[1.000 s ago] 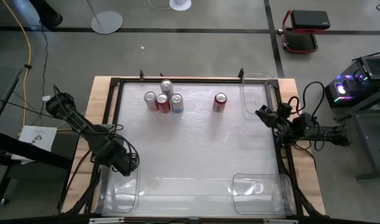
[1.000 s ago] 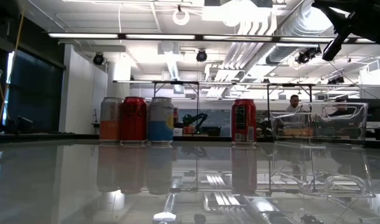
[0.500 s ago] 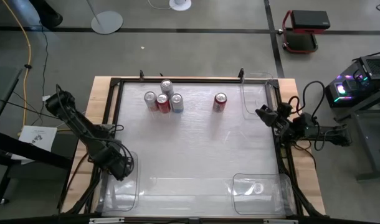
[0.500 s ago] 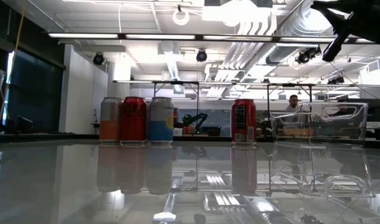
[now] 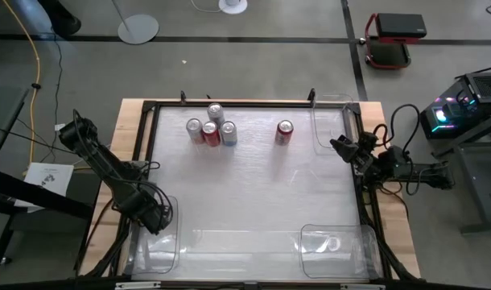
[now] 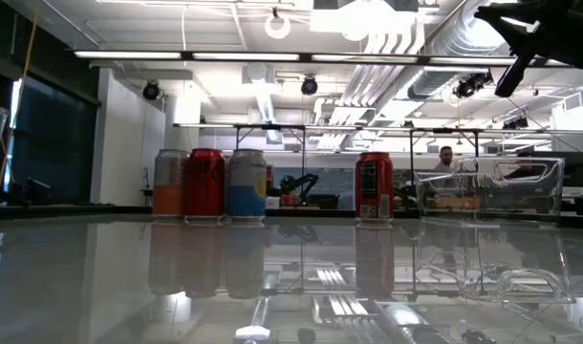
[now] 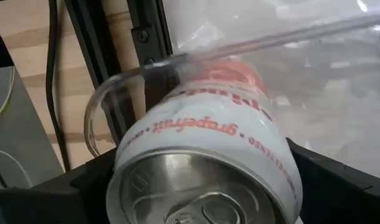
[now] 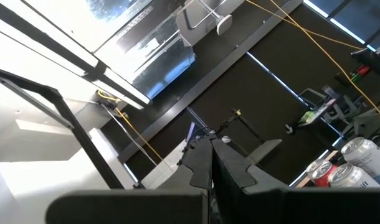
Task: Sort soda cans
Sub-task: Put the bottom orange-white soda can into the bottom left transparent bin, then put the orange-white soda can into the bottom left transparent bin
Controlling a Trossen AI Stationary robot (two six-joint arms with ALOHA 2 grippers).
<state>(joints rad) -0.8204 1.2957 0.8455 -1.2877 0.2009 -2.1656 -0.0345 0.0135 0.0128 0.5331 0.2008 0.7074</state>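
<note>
My left gripper (image 5: 154, 217) is over the clear bin (image 5: 153, 246) at the table's near left corner, opening around a silver can with orange "grapefruit" print (image 7: 205, 149). Several cans (image 5: 212, 127) stand upright in a cluster at the far side; they also show in the low view (image 6: 205, 184). One red can (image 5: 284, 131) stands alone to their right and shows in the low view too (image 6: 374, 185). My right gripper (image 5: 340, 147) is shut and empty, raised by the far-right clear bin (image 5: 330, 121); its wrist view (image 8: 212, 168) looks into the room. My left gripper is letting go of the grapefruit can between its two fingers (image 7: 96, 180), on opposite sides of the body near the top end (image 7: 134, 168). The fingers come from above and run along the can. The can's lower end (image 7: 227, 68) is at the bin's rim; whether it rests there I cannot tell.
A third clear bin (image 5: 338, 246) sits at the near right corner. A dark frame (image 5: 229, 103) rims the table. The far-right bin shows in the low view (image 6: 489, 186). The middle of the table lies open between the cans and the near bins.
My left gripper has gone a little toward the table's near left corner with the can still in its fingers, and is now opening.
</note>
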